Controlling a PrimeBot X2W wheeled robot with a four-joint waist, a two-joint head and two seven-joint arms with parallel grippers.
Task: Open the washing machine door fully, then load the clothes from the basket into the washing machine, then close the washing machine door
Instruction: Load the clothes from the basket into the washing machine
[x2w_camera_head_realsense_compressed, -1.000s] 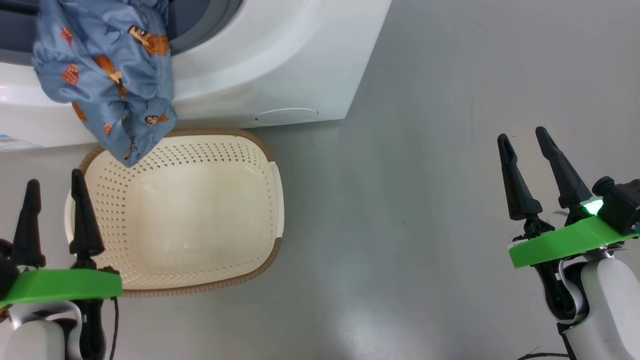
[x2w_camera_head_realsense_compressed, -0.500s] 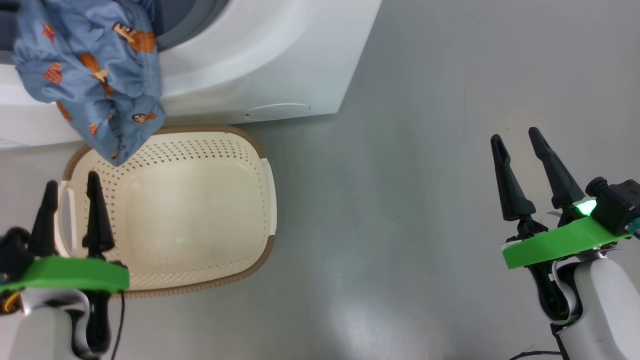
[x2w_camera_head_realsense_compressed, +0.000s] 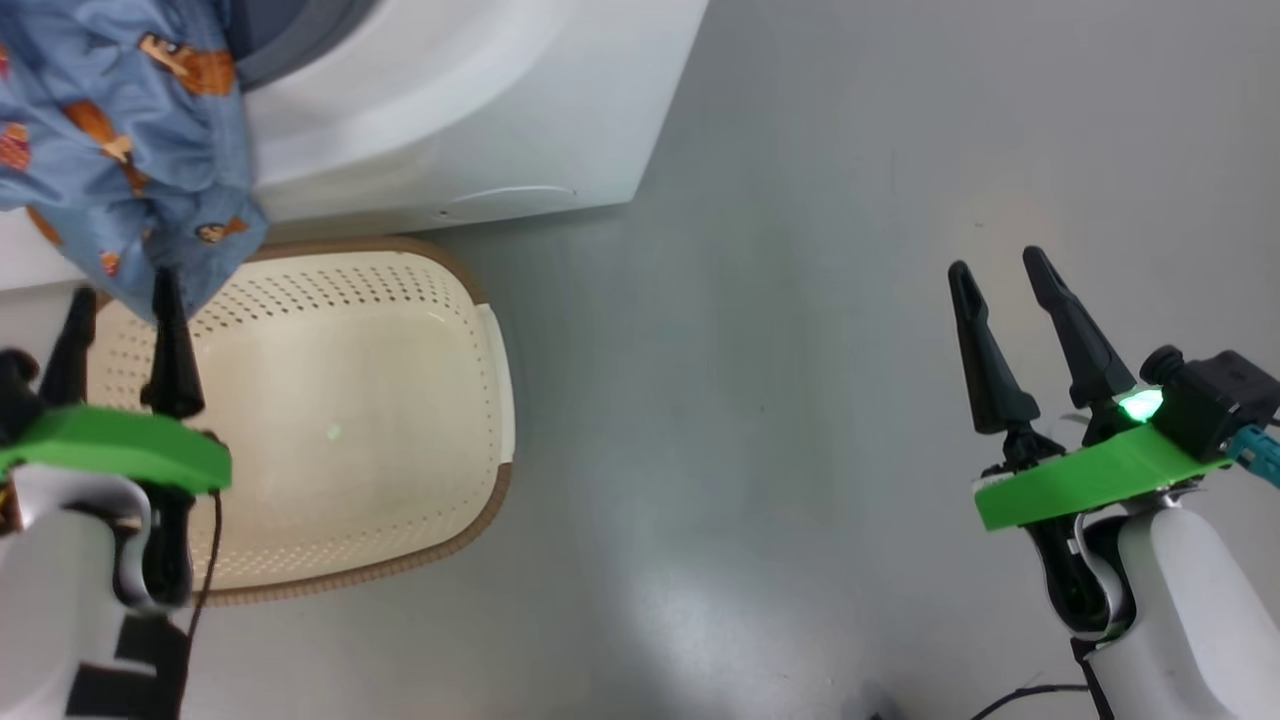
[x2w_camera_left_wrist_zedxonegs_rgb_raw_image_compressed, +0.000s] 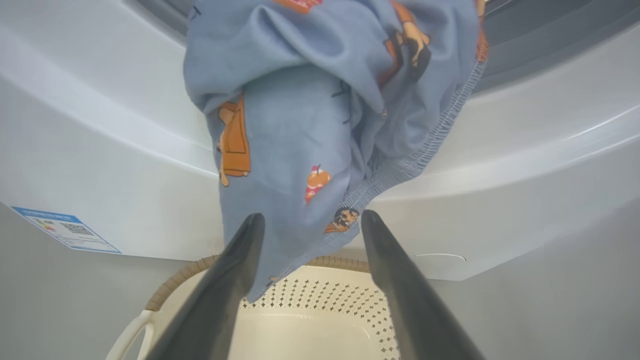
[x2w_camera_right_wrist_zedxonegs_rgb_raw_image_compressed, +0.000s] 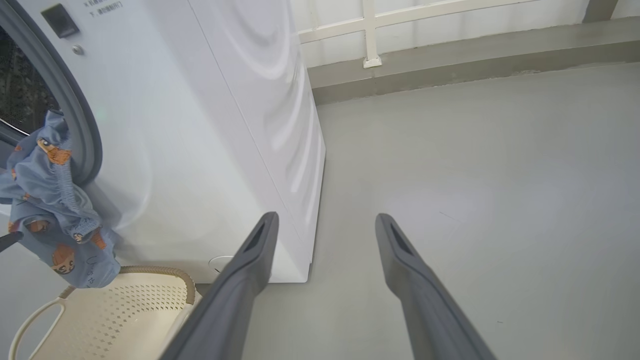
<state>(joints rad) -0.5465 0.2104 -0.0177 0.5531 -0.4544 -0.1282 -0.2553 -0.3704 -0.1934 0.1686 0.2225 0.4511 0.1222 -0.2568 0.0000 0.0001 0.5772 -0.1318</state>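
The clothes (x2w_camera_head_realsense_compressed: 120, 150), light blue with orange-brown bear prints, hang out of the washing machine (x2w_camera_head_realsense_compressed: 450, 110) opening and down its white front. Their lower end dangles over the far rim of the cream basket (x2w_camera_head_realsense_compressed: 350, 450), whose inside is bare. My left gripper (x2w_camera_head_realsense_compressed: 122, 290) is open right below the clothes. In the left wrist view the hem of the clothes (x2w_camera_left_wrist_zedxonegs_rgb_raw_image_compressed: 310, 100) hangs between the fingertips of the left gripper (x2w_camera_left_wrist_zedxonegs_rgb_raw_image_compressed: 311, 217). My right gripper (x2w_camera_head_realsense_compressed: 998, 262) is open over the floor, far right of the washer. The door is out of view.
A blue label (x2w_camera_left_wrist_zedxonegs_rgb_raw_image_compressed: 65, 229) and a round cap (x2w_camera_left_wrist_zedxonegs_rgb_raw_image_compressed: 440, 257) mark the washer's lower front. The basket (x2w_camera_right_wrist_zedxonegs_rgb_raw_image_compressed: 115, 310) stands against that front. Grey floor (x2w_camera_head_realsense_compressed: 800, 400) stretches right of the washer to a wall with a white rail (x2w_camera_right_wrist_zedxonegs_rgb_raw_image_compressed: 370, 35).
The head camera has turned, sliding the whole scene left. My left gripper has moved forward over the basket up to the hanging clothes. The right gripper stays open.
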